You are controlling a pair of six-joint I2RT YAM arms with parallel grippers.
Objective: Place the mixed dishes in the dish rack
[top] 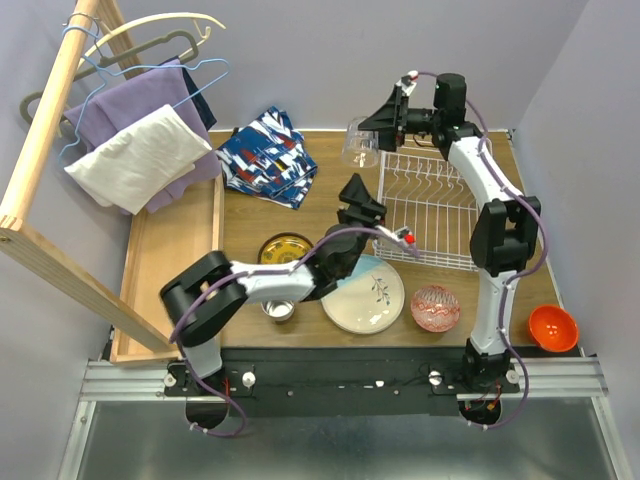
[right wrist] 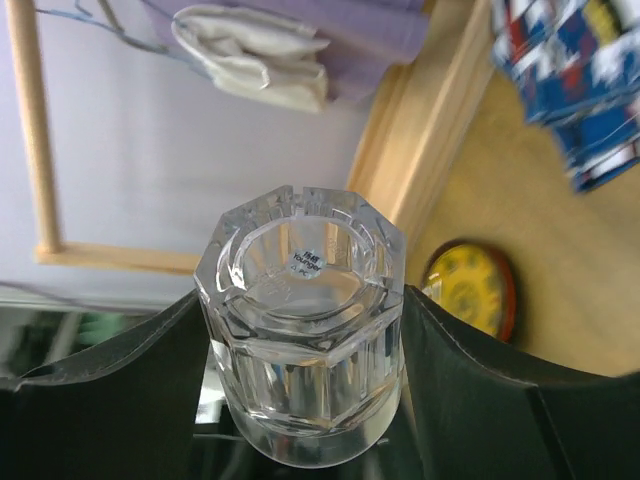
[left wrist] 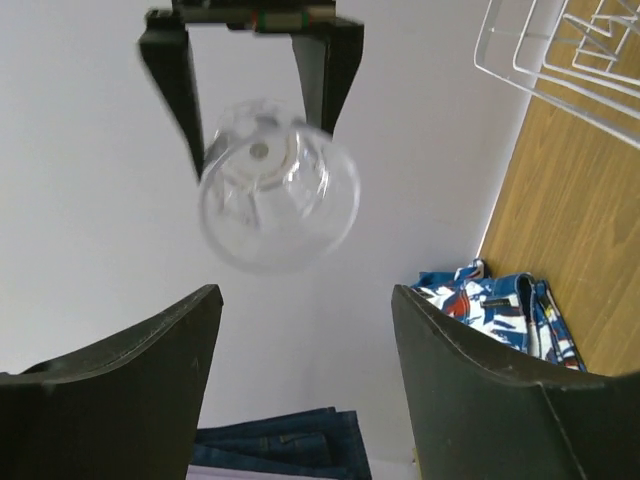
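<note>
Nearest, along the front of the surface, sit the dishes not yet loaded: an orange-red bowl (top: 553,328) far right, a red-patterned bowl (top: 436,307), the large pale plate with a sprig (top: 363,295) and a steel cup (top: 279,309). A dark red-and-yellow plate (top: 284,248) lies just behind the cup.

Above the pale plate the left tool (left wrist: 302,300) tilts upward. Its fingers stand wide apart with nothing between them, aimed at the clear glass (top: 360,143).

Right of it the white wire dish rack (top: 428,258) shows no dish among its tines.

The glass hangs in the air just off the rack's far left corner, outside the wires. The right tool (right wrist: 302,330) is clamped on it, one finger pressed to each side of its faceted wall.

It is tipped well off upright. Its long axis runs roughly across the right tool's fingers, and the thick eight-sided end with a small sticker points away from the left tool. I take that end for the base.

I judge it stiff, smooth and brittle, with most of its weight in that thick end. A firm hold across the flat facets, as here, should slip less than one near the rim. Wire contact wants a gentle touch.

Farthest back lie a blue-red-white patterned cloth (top: 268,158) and a wooden rail with hangers and clothes (top: 140,150).
</note>
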